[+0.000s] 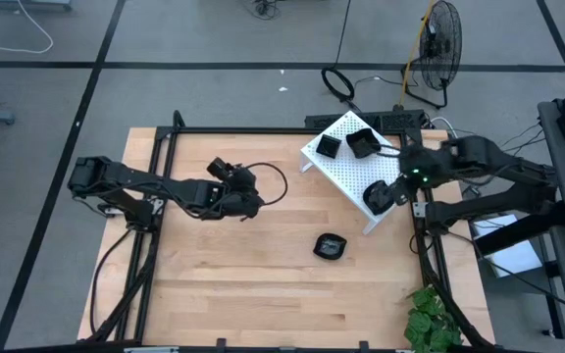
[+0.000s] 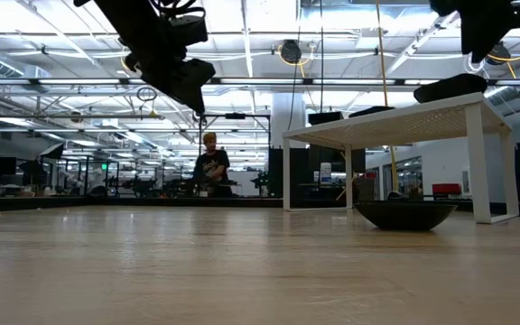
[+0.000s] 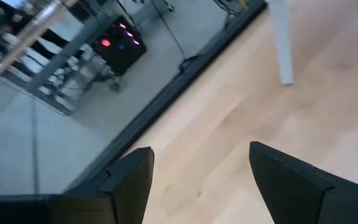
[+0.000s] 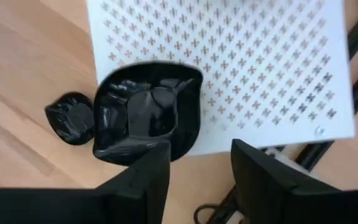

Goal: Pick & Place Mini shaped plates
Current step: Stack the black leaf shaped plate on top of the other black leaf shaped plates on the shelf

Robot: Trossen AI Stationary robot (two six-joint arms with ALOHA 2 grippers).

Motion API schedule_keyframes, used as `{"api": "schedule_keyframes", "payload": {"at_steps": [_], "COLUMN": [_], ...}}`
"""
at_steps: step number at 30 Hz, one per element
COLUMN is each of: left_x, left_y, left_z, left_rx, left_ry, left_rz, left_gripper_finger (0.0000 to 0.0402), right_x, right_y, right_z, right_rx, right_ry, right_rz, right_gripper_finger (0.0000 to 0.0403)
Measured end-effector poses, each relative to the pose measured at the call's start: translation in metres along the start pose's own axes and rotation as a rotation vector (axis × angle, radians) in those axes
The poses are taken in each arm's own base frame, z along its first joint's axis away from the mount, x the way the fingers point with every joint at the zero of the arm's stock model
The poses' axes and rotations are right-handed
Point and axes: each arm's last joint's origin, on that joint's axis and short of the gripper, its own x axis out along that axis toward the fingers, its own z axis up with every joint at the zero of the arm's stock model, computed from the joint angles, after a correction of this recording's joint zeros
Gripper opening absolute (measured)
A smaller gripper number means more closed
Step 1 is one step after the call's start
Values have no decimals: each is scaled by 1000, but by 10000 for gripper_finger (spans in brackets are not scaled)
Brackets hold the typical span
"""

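A white perforated rack [image 1: 346, 167] stands at the table's far right. Three glossy black mini plates rest on its top: two at its far end [image 1: 329, 146] [image 1: 363, 143] and one [image 4: 148, 118] at its near edge, overhanging the rim. Another mini plate [image 1: 331, 246] lies on the wood in front of the rack [image 2: 404, 214]. My right gripper [image 4: 194, 168] hovers open just above the overhanging plate [image 2: 450, 88], clear of it. My left gripper [image 3: 201, 180] is open and holds nothing. It hangs above the table's middle [image 1: 251, 201], well left of the rack.
Black frame rails [image 1: 165, 167] run along the table's left and right sides. A leafy plant [image 1: 430, 319] sits at the near right corner. A rack leg [image 3: 280, 43] shows ahead of my left gripper. Bare wood lies between the arms and toward the near edge.
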Motion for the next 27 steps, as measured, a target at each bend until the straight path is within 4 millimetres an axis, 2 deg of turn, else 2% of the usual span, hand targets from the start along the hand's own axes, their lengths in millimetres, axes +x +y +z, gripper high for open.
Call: {"api": "schedule_keyframes", "payload": {"at_steps": [4,7,11,14,18,22,27], "left_x": [0,2,6,14,31,51,65], "left_y": [-7,-21,-52,-80,-119,-155,-177], "left_z": [5,12,21,18,13,15,21], "left_rx": [-20,-18,-54,-81,-77,-36,13], "left_ry": [-1,-15,-85,-135,-125,-48,78], "left_rz": [-121,-341,-692,-827,-872,-857,-813], "left_gripper_finger": [266,267,267,266,266,266,266], "right_x": [-13,-26,-39,-38,-25,-6,13], "right_y": [-6,-5,3,13,31,45,52], "right_z": [-2,3,12,16,18,16,12], "right_rx": [-41,-131,-300,-455,-652,-770,-816], "right_ry": [-156,-338,-599,-757,-895,-970,-1007], "right_rz": [97,214,322,395,565,715,751], "right_gripper_finger": [161,158,153,151,152,153,151]}}
